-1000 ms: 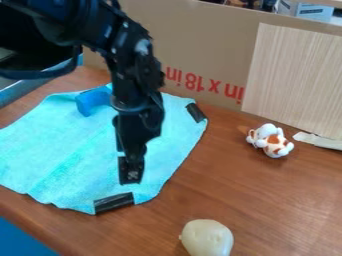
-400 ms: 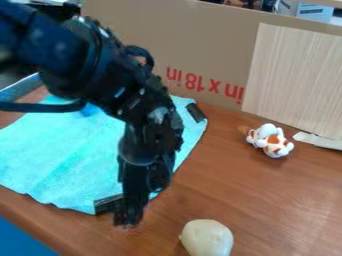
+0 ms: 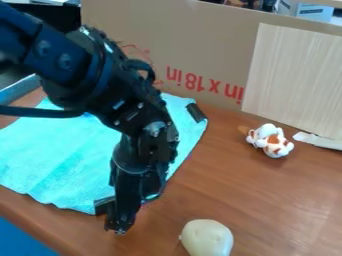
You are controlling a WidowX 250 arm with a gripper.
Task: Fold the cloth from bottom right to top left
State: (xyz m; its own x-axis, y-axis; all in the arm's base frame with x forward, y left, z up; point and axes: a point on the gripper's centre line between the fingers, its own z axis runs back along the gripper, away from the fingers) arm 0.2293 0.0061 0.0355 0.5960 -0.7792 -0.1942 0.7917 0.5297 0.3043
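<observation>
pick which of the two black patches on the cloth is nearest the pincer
The lower black patch, at the bottom edge of the cloth, partly hidden by the pincer; the upper right patch lies farther off.

The black arm (image 3: 65,52) slants in from the view's upper left, thick and bulky, down to the wrist (image 3: 155,131) (a dark cable (image 3: 141,66) loops out above it), below which the gripper (image 3: 120,230) hangs steeply, its tip leaning toward the view's left, low down.
</observation>
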